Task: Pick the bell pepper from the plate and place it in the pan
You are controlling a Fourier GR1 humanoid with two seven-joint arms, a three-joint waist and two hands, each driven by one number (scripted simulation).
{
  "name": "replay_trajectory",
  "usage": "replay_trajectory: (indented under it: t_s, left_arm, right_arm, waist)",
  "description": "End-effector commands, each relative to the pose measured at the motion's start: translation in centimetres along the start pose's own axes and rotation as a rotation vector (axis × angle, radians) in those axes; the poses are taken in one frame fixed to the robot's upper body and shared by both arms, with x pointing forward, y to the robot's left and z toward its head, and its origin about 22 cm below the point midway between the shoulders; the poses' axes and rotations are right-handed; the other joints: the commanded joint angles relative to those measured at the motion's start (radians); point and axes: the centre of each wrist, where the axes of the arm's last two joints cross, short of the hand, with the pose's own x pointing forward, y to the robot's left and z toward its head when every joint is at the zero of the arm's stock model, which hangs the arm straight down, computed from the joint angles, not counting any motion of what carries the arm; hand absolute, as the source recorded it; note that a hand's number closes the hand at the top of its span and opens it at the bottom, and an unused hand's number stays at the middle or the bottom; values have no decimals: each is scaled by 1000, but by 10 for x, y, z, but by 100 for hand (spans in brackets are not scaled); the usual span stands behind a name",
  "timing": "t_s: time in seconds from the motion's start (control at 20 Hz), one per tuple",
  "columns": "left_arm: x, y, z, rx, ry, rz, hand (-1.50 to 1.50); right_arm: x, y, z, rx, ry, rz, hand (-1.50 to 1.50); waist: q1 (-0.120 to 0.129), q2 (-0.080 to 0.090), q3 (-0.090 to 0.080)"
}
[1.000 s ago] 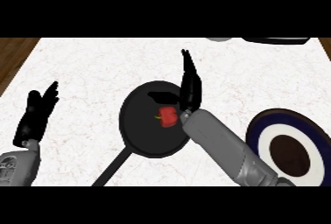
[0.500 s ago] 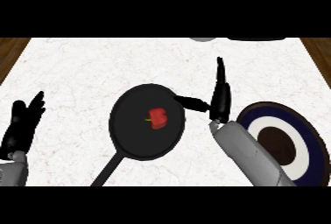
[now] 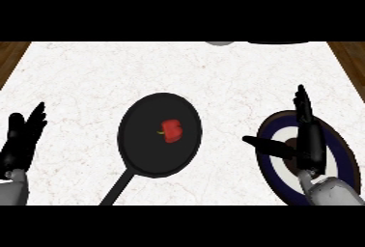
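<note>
A small red bell pepper (image 3: 171,131) lies inside the black pan (image 3: 143,152), a little above its middle. The pan's handle runs down to the lower left. My right hand (image 3: 308,140) is open over the dark blue and white plate (image 3: 343,159) at the right, fingers straight and pointing away, thumb spread toward the pan. It holds nothing. At the left edge of the head view my left hand (image 3: 21,140) rests open with its fingers up, well clear of the pan.
The white marbled counter (image 3: 178,72) stretches across the view, with brown wood showing at both far corners. Parts of a grey object (image 3: 219,43) and a dark object (image 3: 281,42) sit at the far edge.
My right hand has drawn back to the right, from above the pan to over the plate. The bell pepper stays in the pan.
</note>
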Motion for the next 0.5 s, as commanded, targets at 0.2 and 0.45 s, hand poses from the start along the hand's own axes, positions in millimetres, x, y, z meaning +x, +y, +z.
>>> replay_trajectory:
  t_s: [0.2,0.45]
  left_arm:
    - [-2,13,10,0,-9,-6,0]
    - [-2,-12,0,-27,-2,-2,0]
  right_arm:
    - [-5,-99,29,49,-26,14,-150]
    - [-3,-136,46,30,-12,36,-150]
  waist:
    - [15,3,1]
    - [13,5,0]
